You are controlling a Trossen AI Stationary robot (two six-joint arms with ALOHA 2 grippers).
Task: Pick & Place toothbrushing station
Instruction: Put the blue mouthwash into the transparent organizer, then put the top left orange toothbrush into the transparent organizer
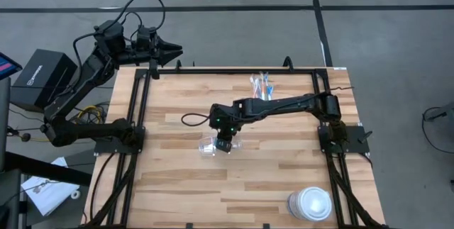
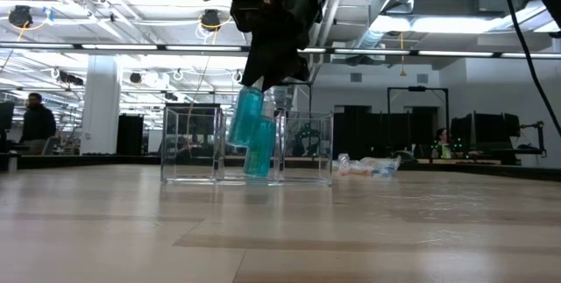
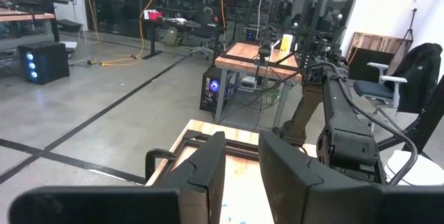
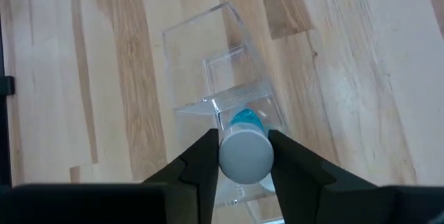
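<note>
Your right gripper (image 4: 243, 156) clamps a small blue-green tube (image 2: 246, 116).
It hangs over the clear plastic compartmented holder (image 4: 220, 85) at table centre; left gripper (image 1: 174, 50) parked at eleven o'clock, fingers slightly parted.

You see a clear plastic organizer (image 2: 248, 147) with open compartments standing mid-table, two blue-green tubes (image 2: 252, 132), white-capped, tilted over its middle compartment, and the blue, white and orange toothbrushes (image 1: 261, 85) lying bunched near the table's far edge, well apart.
</note>
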